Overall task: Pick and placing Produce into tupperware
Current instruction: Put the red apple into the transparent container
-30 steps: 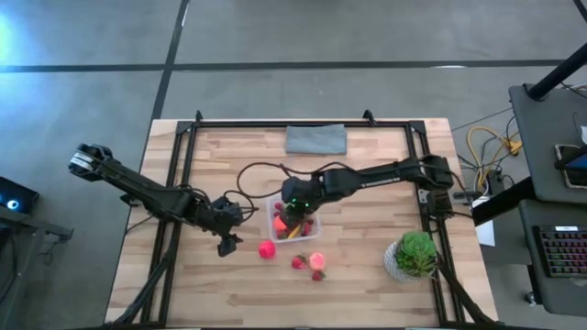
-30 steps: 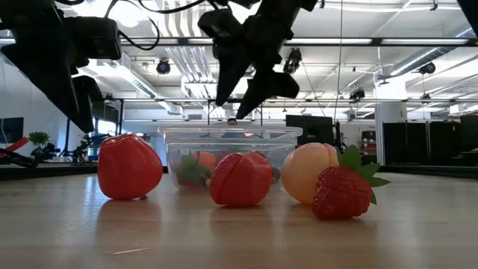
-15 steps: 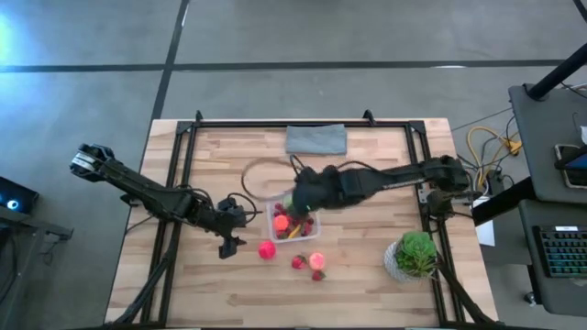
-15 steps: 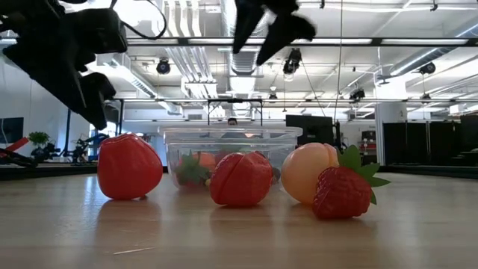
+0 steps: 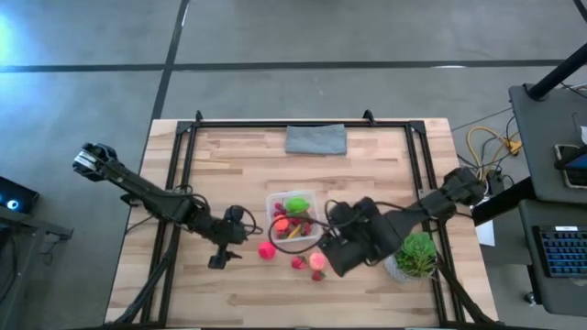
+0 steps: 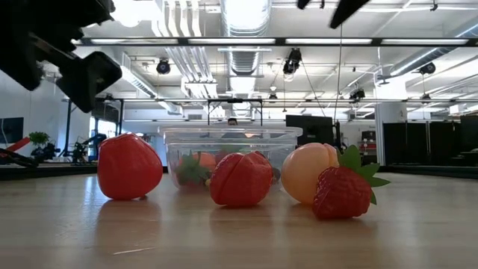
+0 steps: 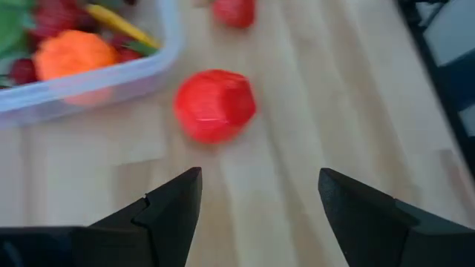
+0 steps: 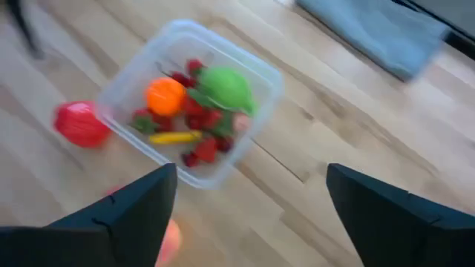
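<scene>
I see my left claw open, hovering beside a red ball just outside the tupperware mid-bench. My right claw hangs open beside the filled tupperware.

Grey concrete floor surrounds the table; ceiling ducts and seemingly fluorescent lights hang overhead.
</scene>
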